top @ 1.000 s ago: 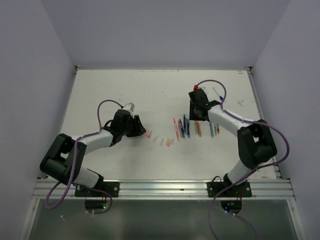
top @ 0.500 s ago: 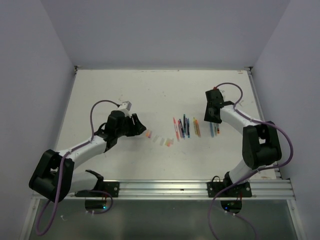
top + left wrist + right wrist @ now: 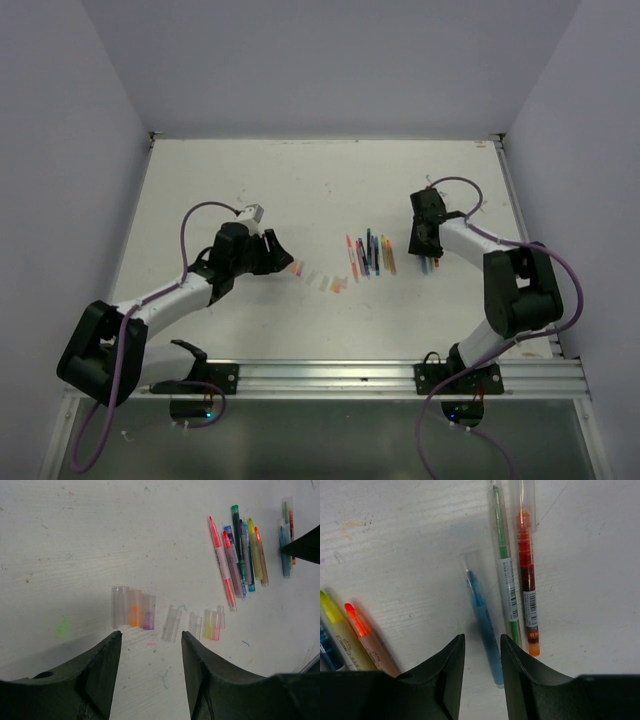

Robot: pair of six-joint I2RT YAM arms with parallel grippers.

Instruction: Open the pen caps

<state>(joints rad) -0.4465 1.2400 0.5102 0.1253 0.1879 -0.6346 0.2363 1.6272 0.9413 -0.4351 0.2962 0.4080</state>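
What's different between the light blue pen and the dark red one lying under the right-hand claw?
The light blue pen lies slanted and on its own; the dark red pen lies straighter, close beside a green pen. The light blue pen lines up with the gap of the right gripper; the dark red pen sits off to one side. Both have their clear caps on.

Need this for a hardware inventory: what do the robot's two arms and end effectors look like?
Both the left arm and right arm have white links joined by black joints, with a purple cable looping alongside each. The left end effector and right end effector are black, each with two blunt, tapered fingers.
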